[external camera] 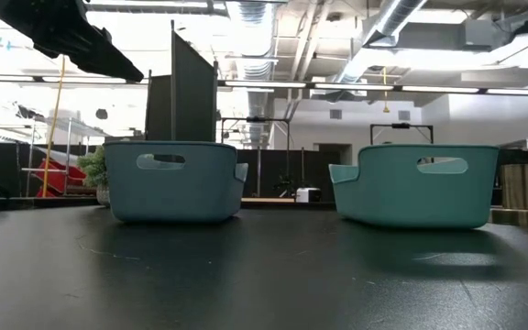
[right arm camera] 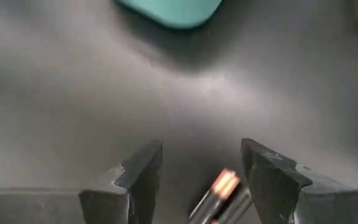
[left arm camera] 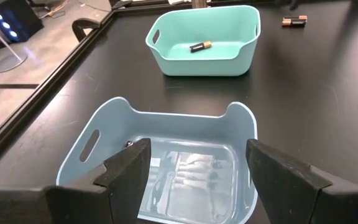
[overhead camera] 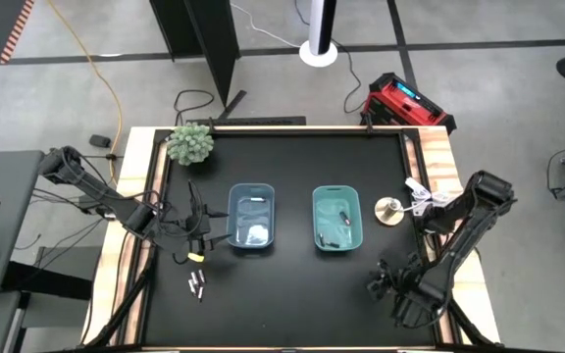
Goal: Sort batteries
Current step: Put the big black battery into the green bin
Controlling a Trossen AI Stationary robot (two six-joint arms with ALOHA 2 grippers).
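Two bins stand mid-table: a blue bin (overhead camera: 252, 218) with one whitish-silver battery (left arm camera: 194, 174) lying in it, and a teal bin (overhead camera: 337, 218) with a few dark batteries (left arm camera: 199, 46) in it. My left gripper (left arm camera: 197, 168) hangs open just left of and above the blue bin. My right gripper (right arm camera: 201, 168) is open near the front right, tilted down over dark, copper-ended batteries (right arm camera: 221, 190) that lie on the table between its fingers, apart from them. More small batteries (overhead camera: 197, 284) lie at the front left.
A small potted plant (overhead camera: 191, 143) sits at the far left corner and a round brass object (overhead camera: 388, 209) right of the teal bin. Dark batteries (left arm camera: 294, 21) lie on the table to the front right of the teal bin. Black tabletop lies bare between and in front of the bins (external camera: 264, 266).
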